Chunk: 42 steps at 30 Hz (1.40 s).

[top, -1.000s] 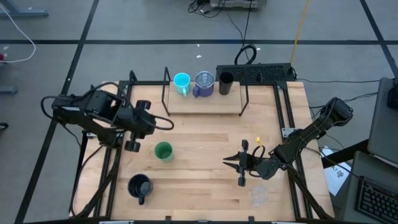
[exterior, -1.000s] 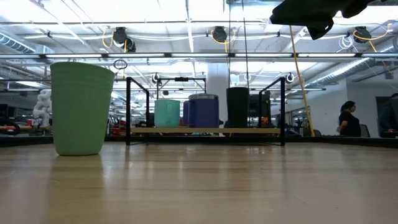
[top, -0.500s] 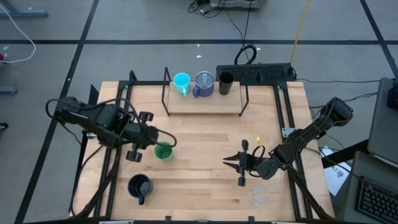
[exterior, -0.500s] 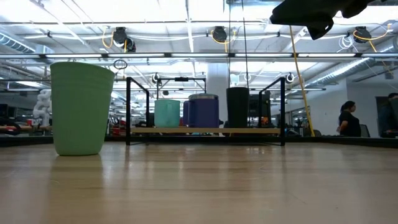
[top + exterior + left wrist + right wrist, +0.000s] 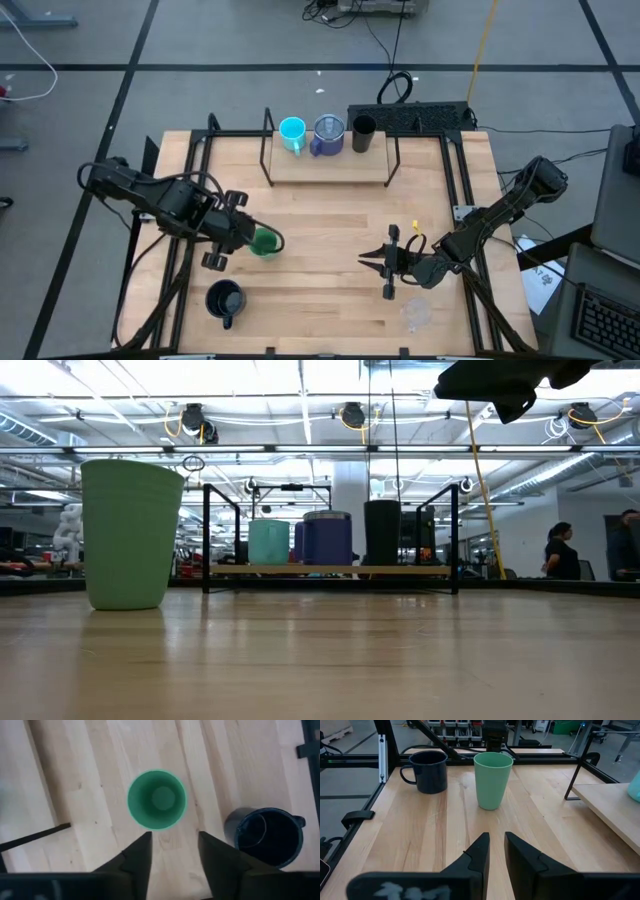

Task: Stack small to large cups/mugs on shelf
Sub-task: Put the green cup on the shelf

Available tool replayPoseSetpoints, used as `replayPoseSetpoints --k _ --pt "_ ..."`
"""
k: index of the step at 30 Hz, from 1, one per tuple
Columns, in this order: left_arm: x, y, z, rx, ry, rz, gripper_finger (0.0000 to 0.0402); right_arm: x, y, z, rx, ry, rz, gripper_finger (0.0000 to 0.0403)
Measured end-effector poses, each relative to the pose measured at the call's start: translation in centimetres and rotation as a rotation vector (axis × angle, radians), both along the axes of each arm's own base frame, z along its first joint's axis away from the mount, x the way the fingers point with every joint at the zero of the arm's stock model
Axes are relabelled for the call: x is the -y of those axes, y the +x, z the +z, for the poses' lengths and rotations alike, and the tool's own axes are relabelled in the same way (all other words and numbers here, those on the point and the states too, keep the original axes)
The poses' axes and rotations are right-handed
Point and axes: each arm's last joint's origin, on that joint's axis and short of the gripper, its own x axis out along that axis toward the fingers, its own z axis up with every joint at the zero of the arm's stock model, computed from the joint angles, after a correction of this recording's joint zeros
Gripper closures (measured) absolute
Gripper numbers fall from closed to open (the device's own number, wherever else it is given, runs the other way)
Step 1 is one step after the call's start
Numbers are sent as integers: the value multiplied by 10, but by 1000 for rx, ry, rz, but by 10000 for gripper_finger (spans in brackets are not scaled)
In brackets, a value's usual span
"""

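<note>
green cup point(image 5: 157, 799) upright, mouth up; left tool point(image 5: 174, 849) open above it.

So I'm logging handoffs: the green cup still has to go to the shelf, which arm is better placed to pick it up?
Left. The left pincer hangs open right over the green cup, looking straight down into it. The right pincer waits well above the table on the other side, clearly apart from the cup.

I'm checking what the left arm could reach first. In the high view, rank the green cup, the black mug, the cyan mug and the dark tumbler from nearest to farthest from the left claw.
1. Green cup, right beside the left claw.
2. Black mug, by the table's front edge.
3. Cyan mug, at the shelf's left end.
4. Dark tumbler, farther right on the shelf.
</note>
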Motion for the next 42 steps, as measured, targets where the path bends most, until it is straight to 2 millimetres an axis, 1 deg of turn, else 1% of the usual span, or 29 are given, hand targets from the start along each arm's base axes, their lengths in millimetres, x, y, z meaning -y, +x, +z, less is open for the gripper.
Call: replayPoseSetpoints --k 3,6,15,21,27,31,35,42 --pt "0 0 0 0 2 1 210 0 0 0 0 0 0 355" --pt "1 4 -3 -17 17 -26 197 0 0 0 0 0 -1 355" --pt "12 29 -27 -112 68 -66 195 0 0 0 0 1 -2 355" --pt "18 41 -41 -112 74 -53 195 0 0 0 0 0 -2 355" --pt "24 39 -71 -159 93 -71 195 0 0 0 -3 -15 3 355" --pt "27 42 -88 -142 64 -63 195 0 0 0 -3 -18 4 355" --pt "30 41 -101 -138 57 -76 195 0 0 0 -3 -18 4 355" --pt "30 41 -120 -134 68 -71 195 0 0 0 -3 -17 4 355"
